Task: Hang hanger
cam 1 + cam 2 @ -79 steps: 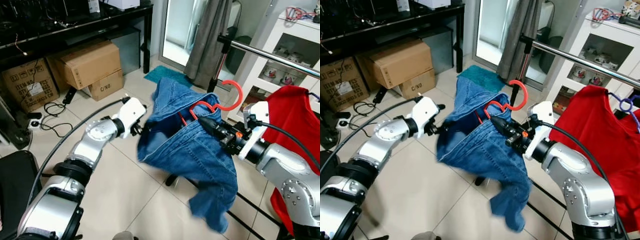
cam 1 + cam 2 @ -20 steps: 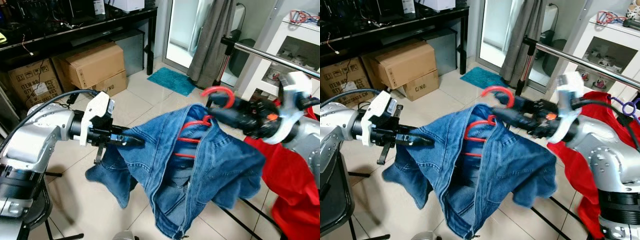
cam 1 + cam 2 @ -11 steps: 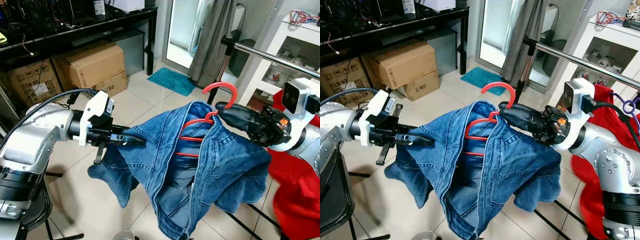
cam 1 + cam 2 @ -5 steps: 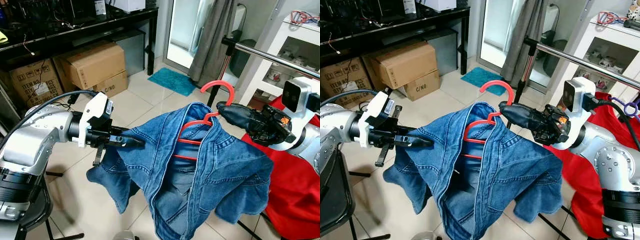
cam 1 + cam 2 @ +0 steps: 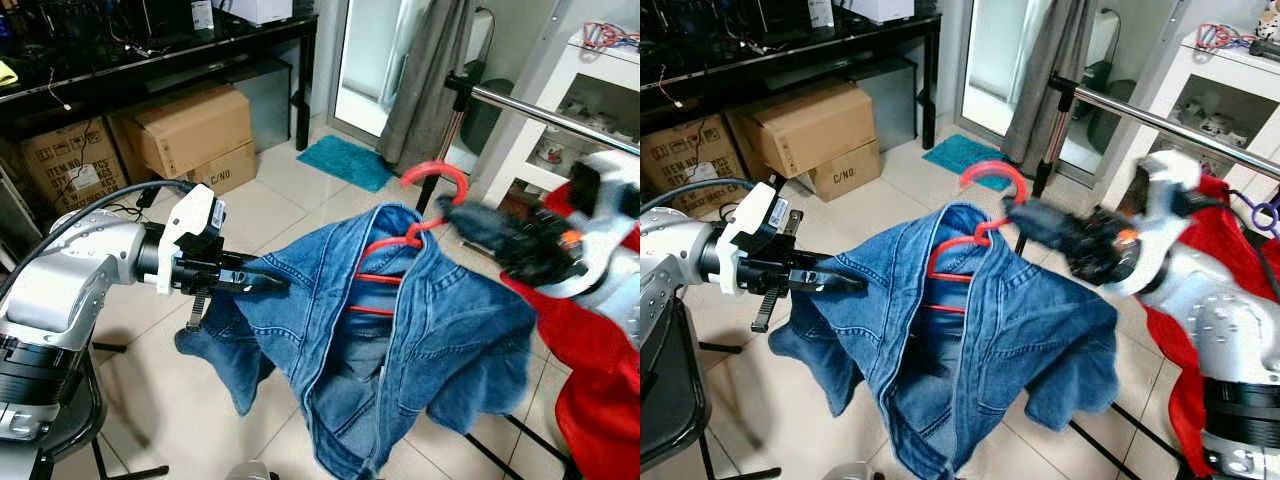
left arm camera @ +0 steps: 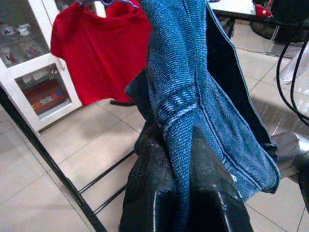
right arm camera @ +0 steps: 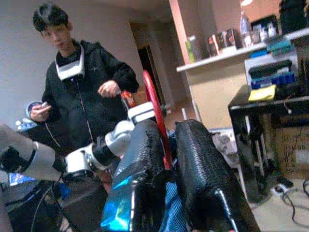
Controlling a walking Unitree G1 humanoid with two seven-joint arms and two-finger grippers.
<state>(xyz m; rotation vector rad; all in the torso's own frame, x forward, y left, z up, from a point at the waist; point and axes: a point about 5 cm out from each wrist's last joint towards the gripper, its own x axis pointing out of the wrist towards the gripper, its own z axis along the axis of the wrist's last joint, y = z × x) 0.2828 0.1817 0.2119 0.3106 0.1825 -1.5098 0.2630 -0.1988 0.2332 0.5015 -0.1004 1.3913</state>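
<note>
Carrying step: the denim jacket (image 5: 400, 340) on its red hanger (image 5: 405, 235) is held just short of the chrome rail (image 5: 1160, 120), so the hook must next rise over it. The right gripper (image 5: 455, 215) clamps the hanger neck and the left gripper (image 5: 270, 283) pinches a jacket edge. A red shirt (image 5: 1185, 400) already crowds the rail.

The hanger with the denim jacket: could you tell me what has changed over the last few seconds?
The right gripper has raised the red hanger from low in front of the rail toward it; the hook is not yet over it. The left gripper has swung out leftward, spreading the jacket. Both grips have held; the red shirt still hangs there.
</note>
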